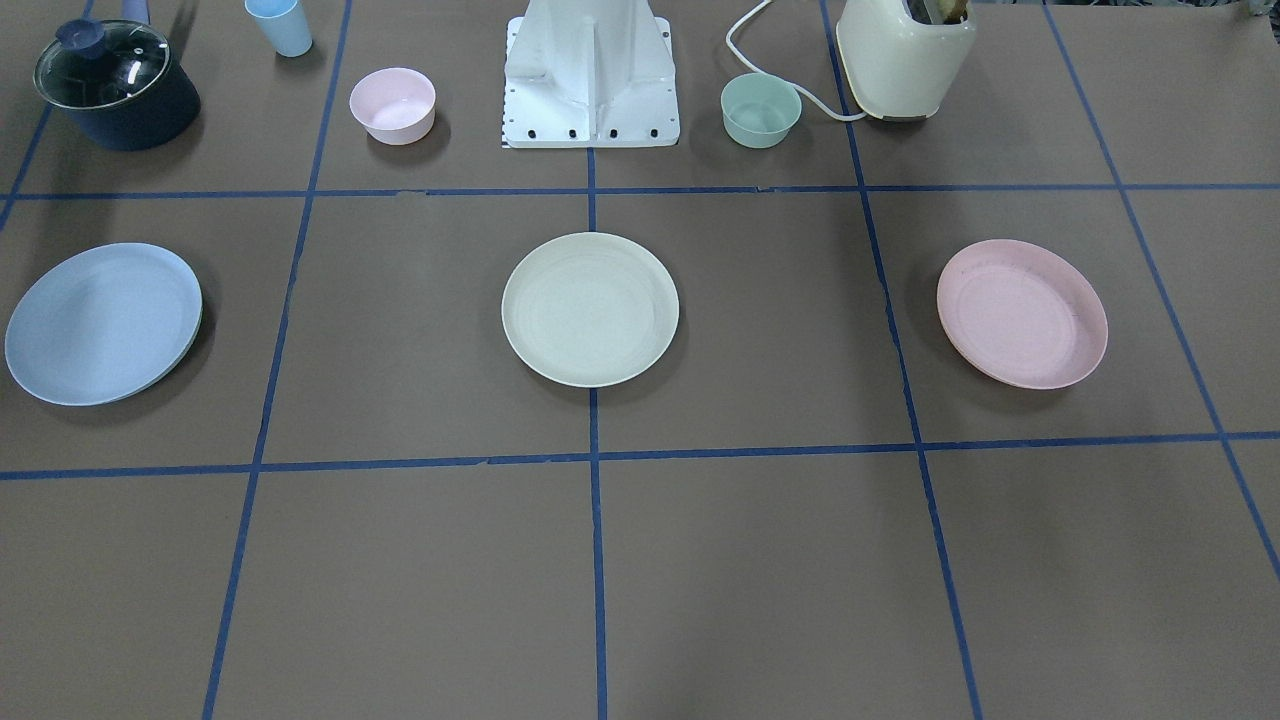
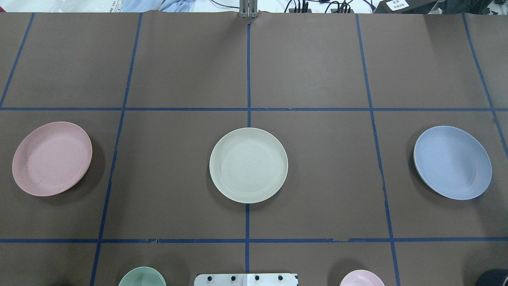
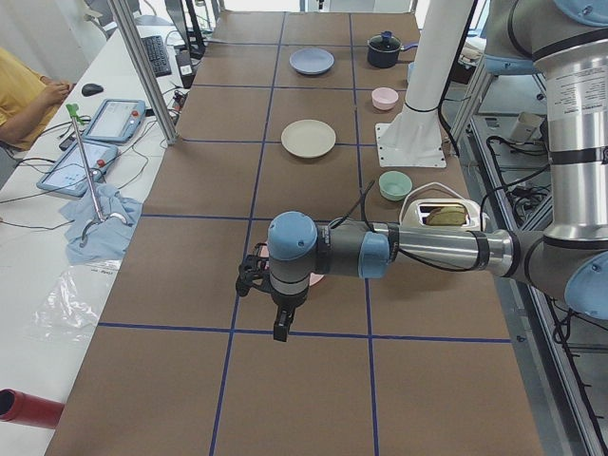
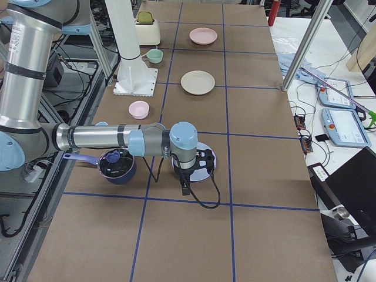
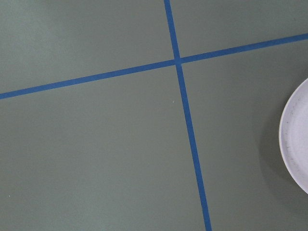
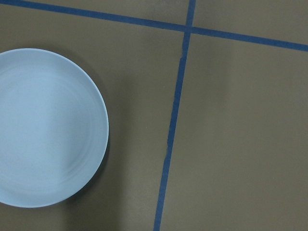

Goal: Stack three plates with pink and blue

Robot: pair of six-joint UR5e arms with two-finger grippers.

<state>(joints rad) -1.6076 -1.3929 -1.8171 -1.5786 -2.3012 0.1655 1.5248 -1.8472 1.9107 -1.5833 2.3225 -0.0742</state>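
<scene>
Three plates lie apart in a row on the brown table. The cream-white plate (image 1: pixel 590 309) (image 2: pixel 248 165) is in the middle. The pale pink plate (image 1: pixel 1022 313) (image 2: pixel 52 158) is on my left side and the pale blue plate (image 1: pixel 103 322) (image 2: pixel 452 162) on my right. My left gripper (image 3: pixel 255 277) shows only in the exterior left view, hovering beside the pink plate (image 3: pixel 314 281); its edge shows in the left wrist view (image 5: pixel 296 139). My right gripper (image 4: pixel 207 160) shows only in the exterior right view, above the blue plate (image 4: pixel 200 170) (image 6: pixel 45 127). I cannot tell whether either is open or shut.
Along the robot's side stand a dark pot with a glass lid (image 1: pixel 115 85), a blue cup (image 1: pixel 280 25), a small pink bowl (image 1: pixel 393 105), the white robot base (image 1: pixel 590 75), a mint-green bowl (image 1: pixel 761 110) and a cream toaster (image 1: pixel 905 55).
</scene>
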